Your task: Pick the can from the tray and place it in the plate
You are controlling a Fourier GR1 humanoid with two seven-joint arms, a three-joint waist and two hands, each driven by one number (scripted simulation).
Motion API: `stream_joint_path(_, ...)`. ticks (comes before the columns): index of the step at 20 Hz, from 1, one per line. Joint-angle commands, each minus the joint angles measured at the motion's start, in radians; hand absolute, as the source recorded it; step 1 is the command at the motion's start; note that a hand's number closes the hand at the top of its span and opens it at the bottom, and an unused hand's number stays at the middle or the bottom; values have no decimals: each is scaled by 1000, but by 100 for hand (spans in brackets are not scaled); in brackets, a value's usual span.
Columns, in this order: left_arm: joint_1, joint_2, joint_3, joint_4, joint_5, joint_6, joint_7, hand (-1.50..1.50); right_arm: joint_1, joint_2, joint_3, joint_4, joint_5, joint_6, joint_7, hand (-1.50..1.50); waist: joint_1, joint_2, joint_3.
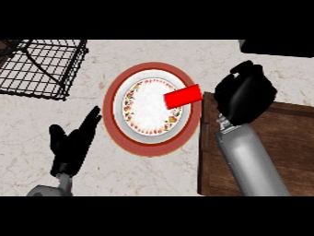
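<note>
A round plate (154, 109) with a red rim and a speckled white middle sits on the pale stone table (23, 124). The red can (183, 96) lies on the plate's right part, tilted, its outer end reaching over the red rim toward the dark wooden tray (288, 143), which lies just right of the plate. Nothing is gripping the can; it rests apart from both hands.

The right robot hand (244, 94) hangs just right of the plate, above the tray's far-left corner, its grey forearm running down over the tray. Its fingers are bent inward in a loose curl with nothing inside them, and its nearest edge is close to the can's outer end without touching it.

The left robot hand (74, 140) shows left of the plate, down toward the lower edge, fingers straight and spread upward, resting and holding nothing.

A black wire rack (40, 67) stands up and left of the plate, well apart from it. A dark boxy thing (282, 47) peeks in up and right of the plate, beyond the tray's far edge; I cannot tell what it is.
</note>
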Motion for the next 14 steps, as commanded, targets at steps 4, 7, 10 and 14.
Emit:
stream_joint_path(4,1,6,4,28,6,-14,16,0,49,9,21,124,-236,-245,232,-150,6,3,-5)
stream_joint_path(7,-14,-11,2,25,5,-3,19,0,29,9,42,157,-280,-364,162,-150,-5,0,-5)
stream_joint_path(10,10,-18,-6,29,-8,10,11,0,13,9,36,123,-272,-486,93,-150,-20,-7,-6)
stream_joint_path(14,-13,-11,15,33,-1,14,26,0,46,9,51,95,-220,-644,82,-150,-36,-12,-6)
